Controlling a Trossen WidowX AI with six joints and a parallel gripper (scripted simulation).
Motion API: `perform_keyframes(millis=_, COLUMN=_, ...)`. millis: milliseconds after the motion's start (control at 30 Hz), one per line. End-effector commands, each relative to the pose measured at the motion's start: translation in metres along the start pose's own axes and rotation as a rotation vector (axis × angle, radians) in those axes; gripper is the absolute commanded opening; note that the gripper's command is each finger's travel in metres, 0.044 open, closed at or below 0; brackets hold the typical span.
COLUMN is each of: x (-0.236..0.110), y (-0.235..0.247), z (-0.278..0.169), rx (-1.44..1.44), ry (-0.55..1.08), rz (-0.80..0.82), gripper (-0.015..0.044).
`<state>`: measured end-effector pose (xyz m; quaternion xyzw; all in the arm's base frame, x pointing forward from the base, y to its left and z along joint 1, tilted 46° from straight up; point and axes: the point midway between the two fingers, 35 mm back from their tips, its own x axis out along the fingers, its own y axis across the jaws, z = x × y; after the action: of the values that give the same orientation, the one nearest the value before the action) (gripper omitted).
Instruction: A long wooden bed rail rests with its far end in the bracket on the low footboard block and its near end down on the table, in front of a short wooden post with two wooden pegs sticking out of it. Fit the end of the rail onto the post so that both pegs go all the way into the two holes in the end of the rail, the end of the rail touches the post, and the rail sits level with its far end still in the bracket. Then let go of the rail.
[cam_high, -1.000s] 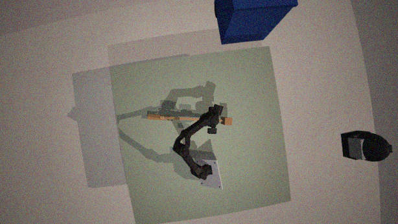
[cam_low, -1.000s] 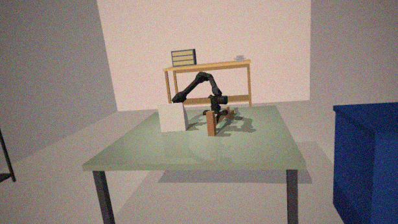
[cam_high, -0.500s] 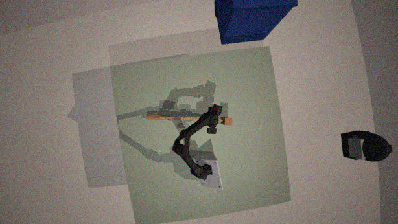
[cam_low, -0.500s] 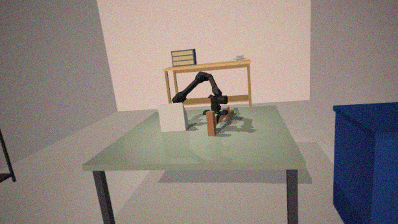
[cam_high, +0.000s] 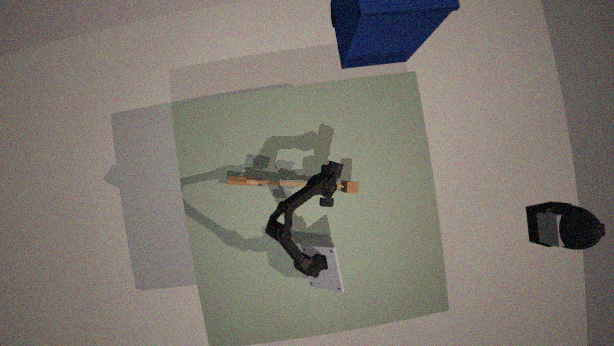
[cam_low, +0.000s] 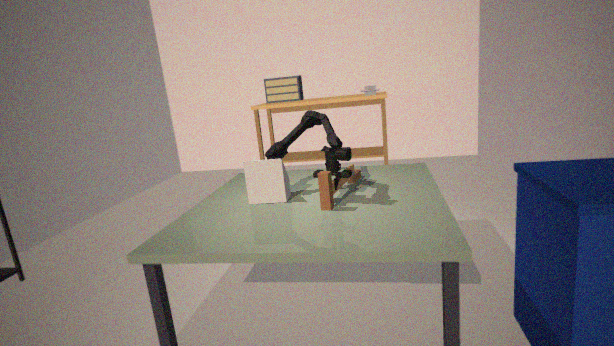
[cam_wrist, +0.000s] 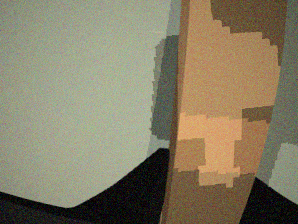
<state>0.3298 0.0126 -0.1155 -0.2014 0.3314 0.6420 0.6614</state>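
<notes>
The long wooden rail (cam_high: 252, 181) (cam_wrist: 216, 123) lies across the middle of the green table (cam_high: 390, 250) (cam_low: 380, 230). Its left end in the top view is at the low footboard block, which is mostly in shadow. The short wooden post (cam_high: 352, 187) (cam_low: 326, 191) stands at the rail's right end. I cannot tell whether the rail's end touches the post, and the pegs are hidden. My gripper (cam_high: 334, 175) (cam_low: 332, 171) is shut on the rail close to the post. In the wrist view the rail fills the frame lengthwise between the dark fingers.
The arm's base sits on a pale block (cam_high: 327, 270) (cam_low: 266, 181) on the table. A blue bin (cam_high: 390, 25) (cam_low: 565, 240) stands beside the table. A wooden shelf table (cam_low: 320, 102) stands behind it. A dark object (cam_high: 565, 225) lies on the floor.
</notes>
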Motion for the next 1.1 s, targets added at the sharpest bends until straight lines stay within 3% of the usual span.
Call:
perform_keyframes(millis=0, x=0.0000, y=-0.0002, z=-0.0007, rx=0.004, ry=-0.001, rz=-0.003, gripper=0.0000)
perform_keyframes(millis=1067, x=-0.0009, y=0.0017, z=-0.0051, rx=0.004, ry=-0.001, rz=-0.003, gripper=0.0000)
